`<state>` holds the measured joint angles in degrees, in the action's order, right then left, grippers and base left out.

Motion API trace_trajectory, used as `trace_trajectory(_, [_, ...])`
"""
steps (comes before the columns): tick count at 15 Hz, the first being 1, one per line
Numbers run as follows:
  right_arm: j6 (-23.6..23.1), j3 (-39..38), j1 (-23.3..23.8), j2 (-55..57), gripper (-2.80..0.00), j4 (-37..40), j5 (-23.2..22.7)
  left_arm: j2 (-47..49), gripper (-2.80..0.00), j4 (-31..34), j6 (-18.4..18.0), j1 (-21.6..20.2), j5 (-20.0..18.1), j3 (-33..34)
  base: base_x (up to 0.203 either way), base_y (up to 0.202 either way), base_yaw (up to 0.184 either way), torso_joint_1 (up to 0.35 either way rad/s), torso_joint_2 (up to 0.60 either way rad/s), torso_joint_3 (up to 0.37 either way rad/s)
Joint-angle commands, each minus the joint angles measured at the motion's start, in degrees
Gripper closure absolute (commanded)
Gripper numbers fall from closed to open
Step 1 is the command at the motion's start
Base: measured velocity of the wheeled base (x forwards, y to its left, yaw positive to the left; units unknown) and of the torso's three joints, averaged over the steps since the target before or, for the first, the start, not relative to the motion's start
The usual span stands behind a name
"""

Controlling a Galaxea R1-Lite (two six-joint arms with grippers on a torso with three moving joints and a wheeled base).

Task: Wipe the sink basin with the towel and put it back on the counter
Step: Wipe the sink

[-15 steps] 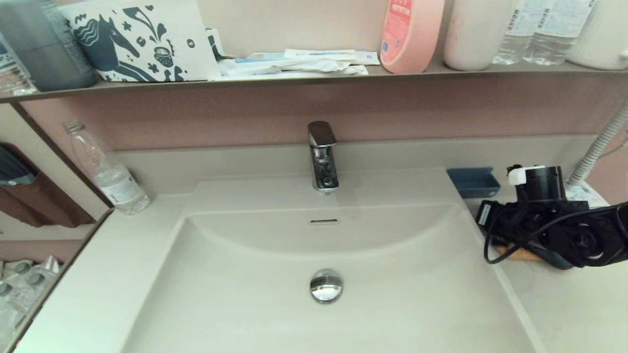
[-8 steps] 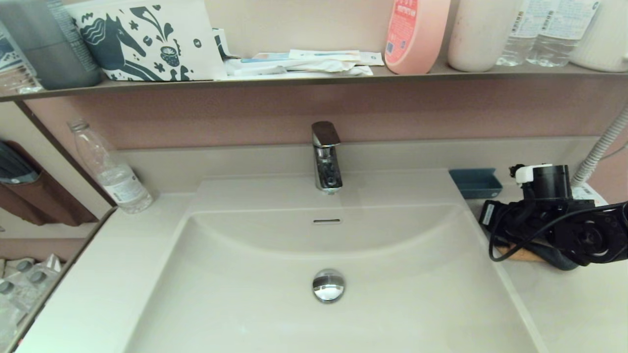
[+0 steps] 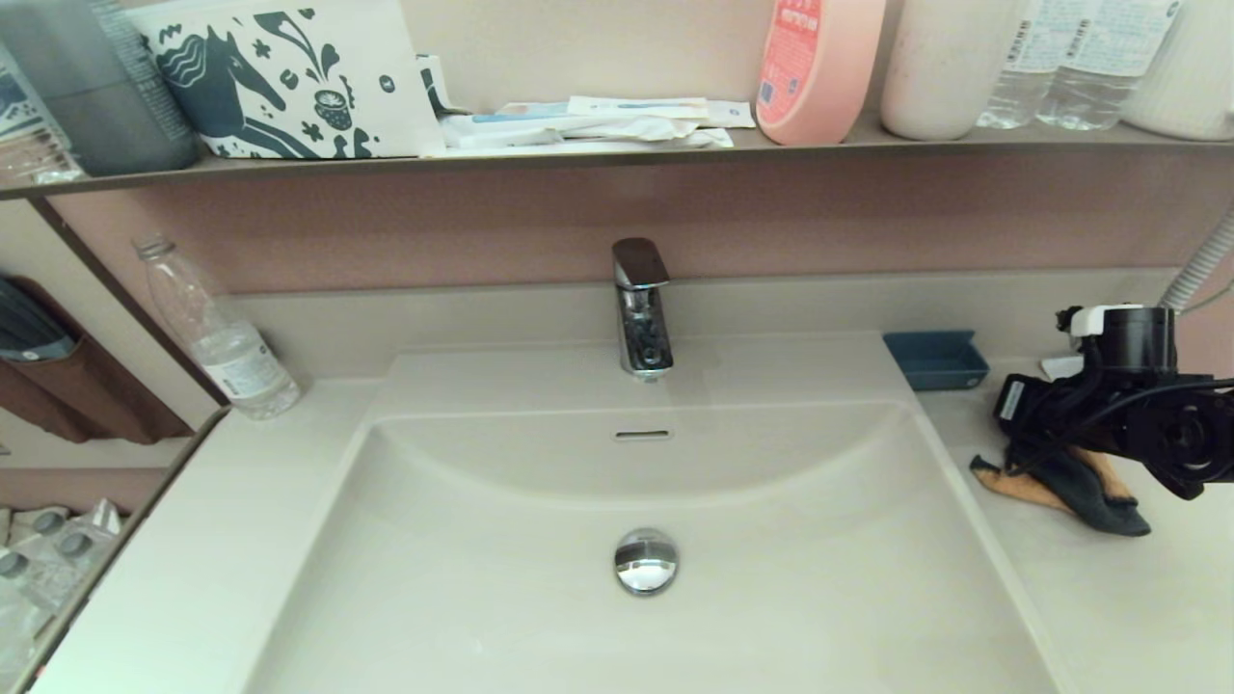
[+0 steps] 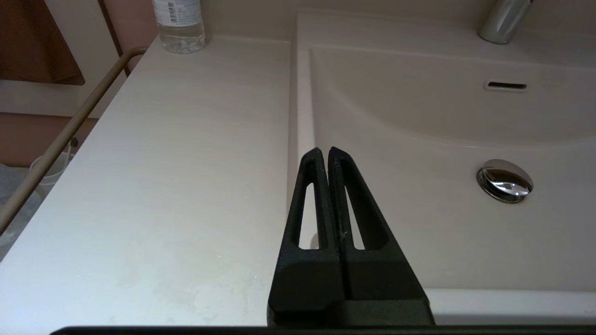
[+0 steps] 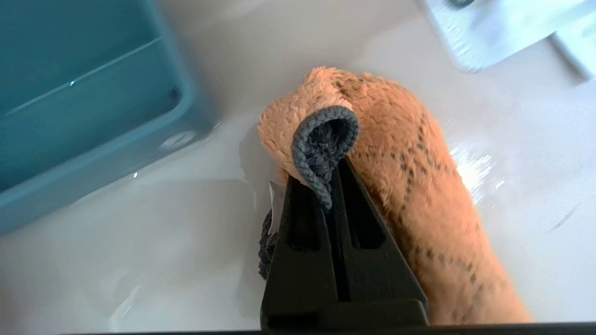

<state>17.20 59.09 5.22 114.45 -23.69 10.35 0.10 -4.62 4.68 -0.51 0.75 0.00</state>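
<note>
The orange-tan and dark grey towel (image 3: 1070, 487) lies bunched on the counter (image 3: 1138, 598) to the right of the sink basin (image 3: 482, 540). My right gripper (image 5: 326, 181) is shut on a dark grey fold of the towel (image 5: 409, 153), and the orange side drapes beside its fingers. In the head view the right wrist (image 3: 1128, 424) covers the fingertips. The basin has a chrome drain plug (image 3: 645, 560), a slot overflow (image 3: 642, 435) and a faucet (image 3: 639, 308). My left gripper (image 4: 326, 151) is shut and empty over the basin's left rim.
A blue tray (image 3: 935, 359) sits on the counter just behind the towel, close to the right gripper. A clear water bottle (image 3: 217, 333) stands at the back left. The dark shelf (image 3: 578, 154) above holds bottles and packets. A rail (image 4: 70, 135) borders the counter's left edge.
The right arm has moved to the right, away from the basin, dragging the towel with it. More of the towel now shows on the counter. The left arm has not moved.
</note>
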Motion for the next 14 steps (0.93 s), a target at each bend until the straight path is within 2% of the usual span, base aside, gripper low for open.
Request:
trace_trajectory(1, [-0.05,0.67,1.23,0.07,0.00,-0.14,0.09,0.04,0.00,-0.04,0.06,-0.02,0.05,0.00,0.000,0.000,0.000,0.000,0.00,0.000])
trace_trajectory(4, [-0.01,-0.09,2.70,-5.43,0.00,4.44,-1.37,0.08,0.00,-0.04,0.06,-0.02,0.05,0.00,0.000,0.000,0.000,0.000,0.00,0.000])
trace_trajectory(8, [0.63,-0.75,3.66,-21.09,0.00,25.86,-4.33,0.02,0.00,-0.04,0.06,-0.02,0.05,0.00,0.000,0.000,0.000,0.000,0.00,0.000])
trace_trajectory(11, [1.84,-0.61,2.99,-34.57,0.00,43.03,-10.53,0.02,0.00,-0.04,0.06,-0.02,0.05,0.00,0.000,0.000,0.000,0.000,0.00,0.000])
trace_trajectory(14, [2.44,1.84,1.72,-42.28,0.00,54.29,-14.20,0.06,0.00,-0.04,0.06,-0.02,0.05,0.00,0.000,0.000,0.000,0.000,0.00,0.000])
